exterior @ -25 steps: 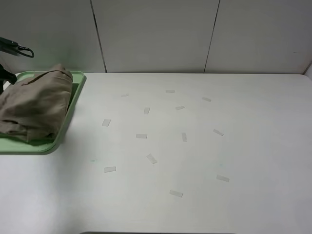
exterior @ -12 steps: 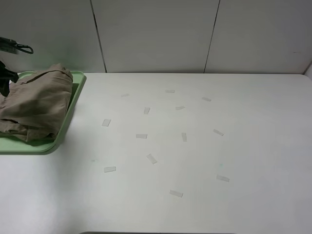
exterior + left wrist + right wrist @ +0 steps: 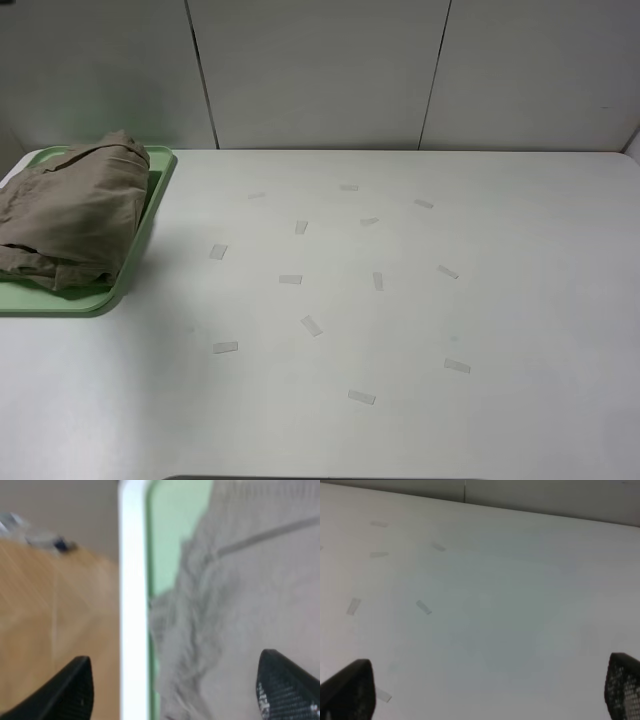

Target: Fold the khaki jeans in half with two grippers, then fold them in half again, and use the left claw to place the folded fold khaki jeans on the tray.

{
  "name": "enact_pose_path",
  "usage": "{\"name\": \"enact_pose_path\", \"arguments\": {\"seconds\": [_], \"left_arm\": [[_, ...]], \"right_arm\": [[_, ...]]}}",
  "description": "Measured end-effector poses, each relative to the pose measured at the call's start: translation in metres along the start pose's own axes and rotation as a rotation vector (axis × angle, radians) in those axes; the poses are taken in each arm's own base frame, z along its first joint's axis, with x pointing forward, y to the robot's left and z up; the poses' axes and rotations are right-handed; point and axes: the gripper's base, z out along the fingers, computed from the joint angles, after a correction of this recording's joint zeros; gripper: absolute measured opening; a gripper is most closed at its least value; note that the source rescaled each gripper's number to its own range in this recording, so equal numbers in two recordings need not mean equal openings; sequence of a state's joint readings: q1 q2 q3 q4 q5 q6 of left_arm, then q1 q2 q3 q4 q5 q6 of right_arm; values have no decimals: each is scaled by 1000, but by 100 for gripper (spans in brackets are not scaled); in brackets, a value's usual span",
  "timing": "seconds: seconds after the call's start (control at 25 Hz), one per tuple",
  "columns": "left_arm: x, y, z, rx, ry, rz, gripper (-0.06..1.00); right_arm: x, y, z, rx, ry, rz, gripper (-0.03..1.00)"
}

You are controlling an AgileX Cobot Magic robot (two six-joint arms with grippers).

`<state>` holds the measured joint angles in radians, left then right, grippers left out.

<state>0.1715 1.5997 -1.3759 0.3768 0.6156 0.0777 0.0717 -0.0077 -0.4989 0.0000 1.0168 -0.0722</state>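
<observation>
Exterior high view shows the khaki jeans (image 3: 72, 215) as a folded, rumpled bundle of soft tan cloth lying in the pale green tray (image 3: 150, 215), a low-rimmed rounded rectangle at the white table (image 3: 400, 320)'s corner, with small tape strips (image 3: 290, 279) scattered across the matte top before a panelled wall. The left claw (image 3: 175, 690) hangs with fingers parted and empty, the creased cloth between and beyond its fingertips. The right gripper (image 3: 490, 690) is spread wide over bare table, holding nothing.

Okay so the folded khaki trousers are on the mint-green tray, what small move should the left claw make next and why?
Probably back the left claw away: its jaws stand open and empty, and the folded khaki trousers rest on the mint-green plastic tray.
</observation>
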Motion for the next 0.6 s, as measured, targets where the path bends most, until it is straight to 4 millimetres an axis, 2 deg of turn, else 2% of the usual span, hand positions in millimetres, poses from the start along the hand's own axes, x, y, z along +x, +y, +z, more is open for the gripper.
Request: {"name": "enact_pose_path", "arguments": {"seconds": [0.16, 0.28, 0.44, 0.6], "left_arm": [[-3, 14, -57, -47, -154, -20, 69], [5, 19, -94, -61, -260, -51, 69], [29, 18, -133, -68, -371, -82, 71], [61, 12, -162, -65, -441, -111, 88]], "right_arm": [[0, 0, 0, 0, 0, 0, 100], [0, 0, 0, 0, 0, 0, 100], [0, 0, 0, 0, 0, 0, 100], [0, 0, 0, 0, 0, 0, 100]]}}
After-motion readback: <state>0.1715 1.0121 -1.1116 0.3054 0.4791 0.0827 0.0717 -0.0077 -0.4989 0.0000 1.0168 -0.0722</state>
